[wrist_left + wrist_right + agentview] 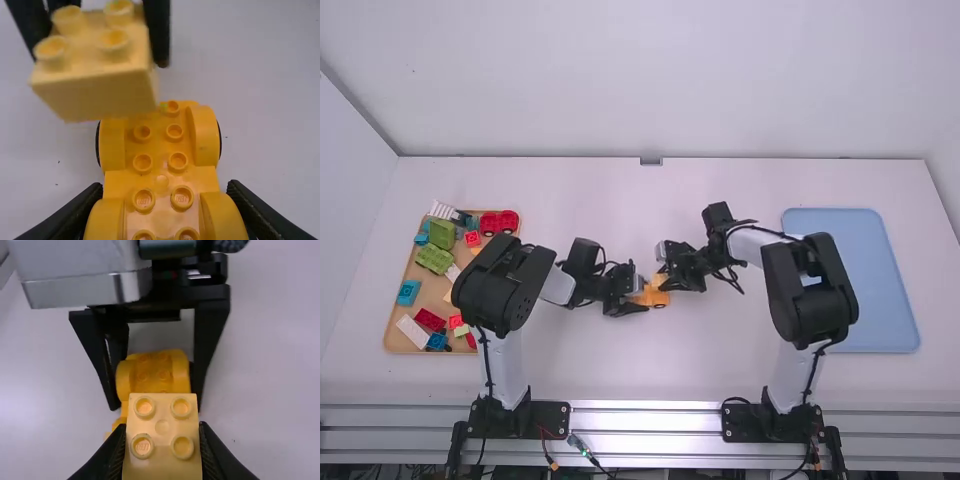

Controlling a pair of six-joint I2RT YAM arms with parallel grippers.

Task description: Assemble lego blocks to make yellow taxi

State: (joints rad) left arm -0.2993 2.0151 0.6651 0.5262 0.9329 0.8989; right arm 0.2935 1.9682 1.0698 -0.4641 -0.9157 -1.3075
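Near the table's middle, my left gripper (638, 296) is at the orange-yellow car base (650, 296). In the left wrist view, my left gripper (162, 210) is shut on the studded, wheeled car base (160, 165). My right gripper (665, 284) is just right of it in the high view. In the right wrist view, my right gripper (162, 440) is shut on a pale yellow four-stud block (162, 427). That yellow block (95, 65) hangs above the far end of the base, off to one side and apart from it.
A wooden tray (410, 262) of green, red, blue and white blocks stands at the left, partly under the left arm. At the right lies a blue tray (850, 225), partly behind the right arm. The two grippers are very close together over the white table (610, 200).
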